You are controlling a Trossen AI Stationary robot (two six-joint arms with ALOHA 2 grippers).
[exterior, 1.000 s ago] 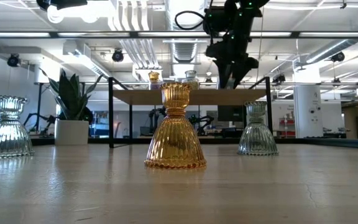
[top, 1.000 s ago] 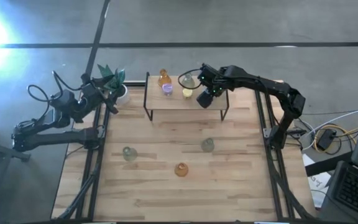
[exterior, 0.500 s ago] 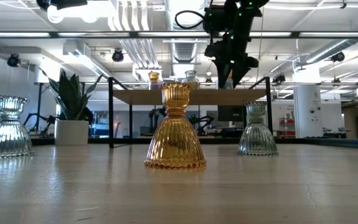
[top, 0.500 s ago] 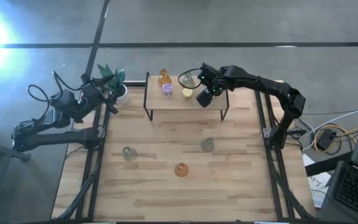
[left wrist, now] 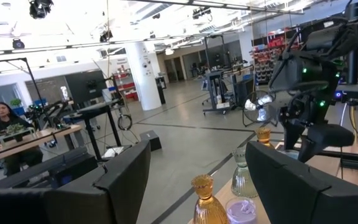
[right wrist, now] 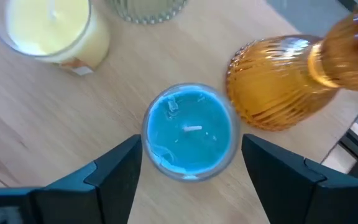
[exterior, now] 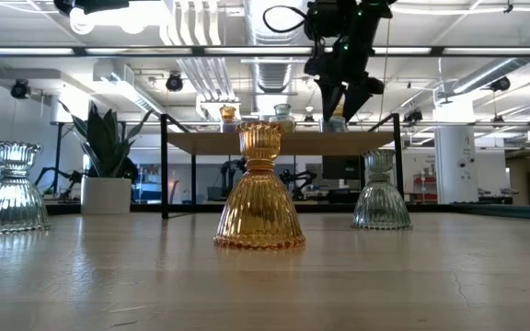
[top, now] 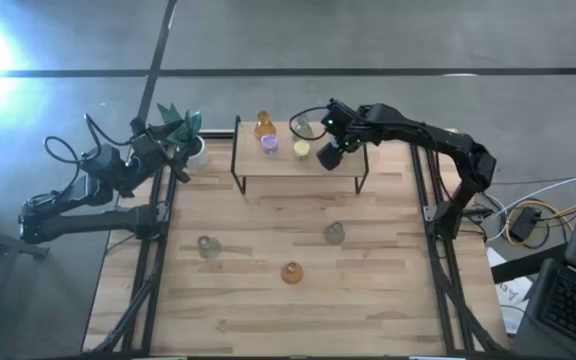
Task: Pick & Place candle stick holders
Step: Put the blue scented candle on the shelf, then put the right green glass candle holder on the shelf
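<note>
Here, the right gripper (top: 330, 152) is held above the small wooden shelf (top: 268, 163), fingers spread, grasping nothing; a blue glass candle cup (right wrist: 189, 132) sits right below, between them, beside a ribbed amber glass holder (right wrist: 278, 87). 3 ribbed glass holders, amber (exterior: 259, 188) and 2 grey-green (exterior: 381, 191), stand on the wooden table (top: 248, 290). The left gripper (left wrist: 191, 180) is parked by the potted plant (top: 180, 128), fingers apart, empty.
</note>
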